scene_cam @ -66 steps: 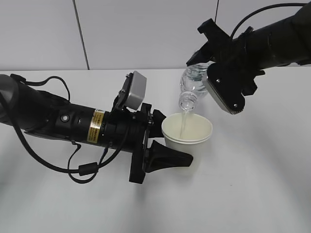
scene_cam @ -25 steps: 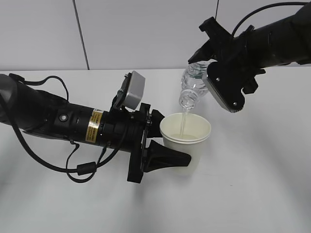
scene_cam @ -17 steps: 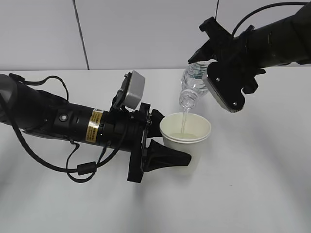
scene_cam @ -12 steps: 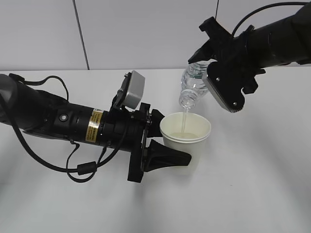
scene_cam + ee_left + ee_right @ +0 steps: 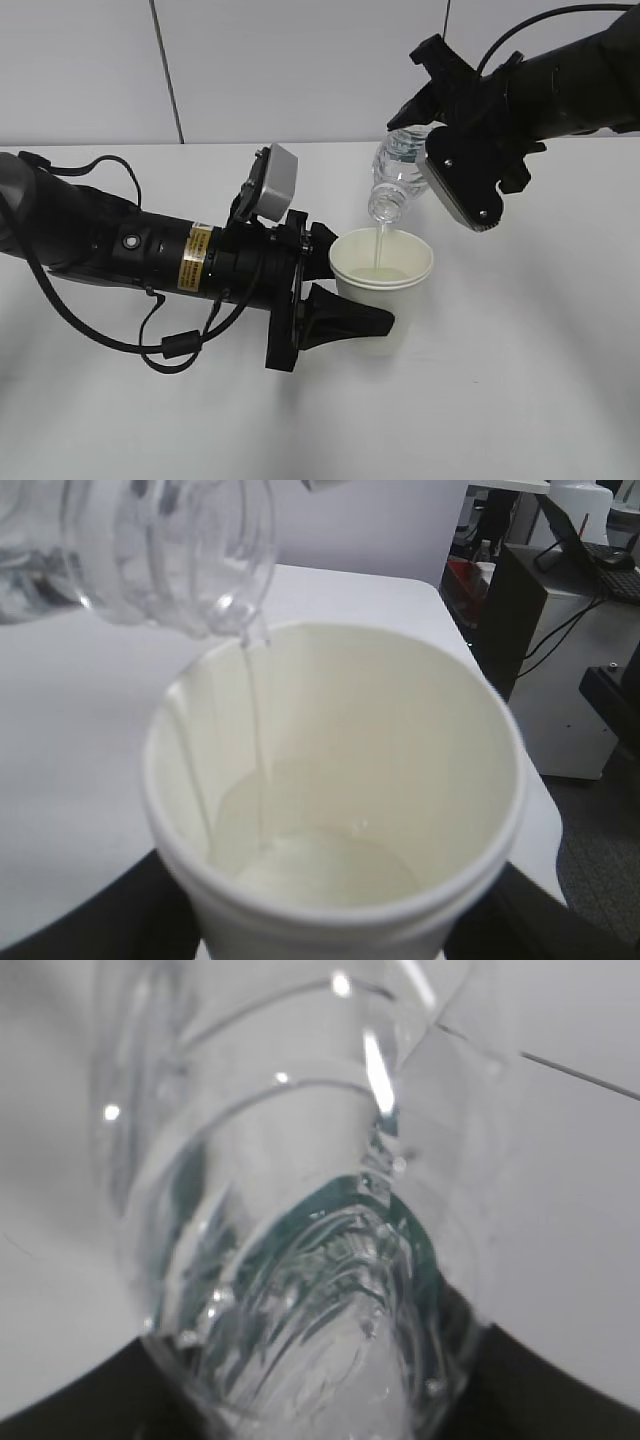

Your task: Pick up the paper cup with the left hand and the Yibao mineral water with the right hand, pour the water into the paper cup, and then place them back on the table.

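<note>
The off-white paper cup (image 5: 384, 275) is held just above the white table (image 5: 520, 380) by my left gripper (image 5: 350, 300), whose black fingers (image 5: 345, 320) are shut on its sides. In the left wrist view the cup (image 5: 330, 810) fills the frame, with water pooled at its bottom. My right gripper (image 5: 435, 125) is shut on the clear Yibao bottle (image 5: 395, 175), tilted neck-down over the cup; a thin stream falls from its mouth (image 5: 245, 630) into the cup. The right wrist view shows the bottle (image 5: 300, 1260) close up between dark fingers.
A grey panelled wall (image 5: 300, 70) stands behind the table. The left arm with its yellow sticker (image 5: 198, 258) lies low across the left of the table. Past the table's far edge, office furniture (image 5: 560, 630) shows.
The water keeps streaming and its level in the cup has risen. The left gripper with the cup has shifted slightly; the bottle stays tilted in the same place.
</note>
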Available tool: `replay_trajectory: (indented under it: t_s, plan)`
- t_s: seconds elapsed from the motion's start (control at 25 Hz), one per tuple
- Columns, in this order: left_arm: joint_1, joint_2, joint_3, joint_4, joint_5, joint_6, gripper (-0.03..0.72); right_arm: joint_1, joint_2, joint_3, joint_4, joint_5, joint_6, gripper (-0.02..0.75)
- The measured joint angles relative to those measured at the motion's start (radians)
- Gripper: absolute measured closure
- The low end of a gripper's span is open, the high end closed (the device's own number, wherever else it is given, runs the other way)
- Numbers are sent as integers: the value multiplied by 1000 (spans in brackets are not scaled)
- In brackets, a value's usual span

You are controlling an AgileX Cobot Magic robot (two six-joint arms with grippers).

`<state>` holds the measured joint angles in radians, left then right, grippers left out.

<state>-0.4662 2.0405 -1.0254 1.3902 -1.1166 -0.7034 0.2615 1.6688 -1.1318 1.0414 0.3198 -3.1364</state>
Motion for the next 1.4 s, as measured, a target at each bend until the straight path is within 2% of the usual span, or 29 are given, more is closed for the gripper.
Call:
replay_trajectory:
  t_s: [1.4]
  plan:
    - [2,0,0,-40,52,0,273,0,0,0,26,-2,0,349]
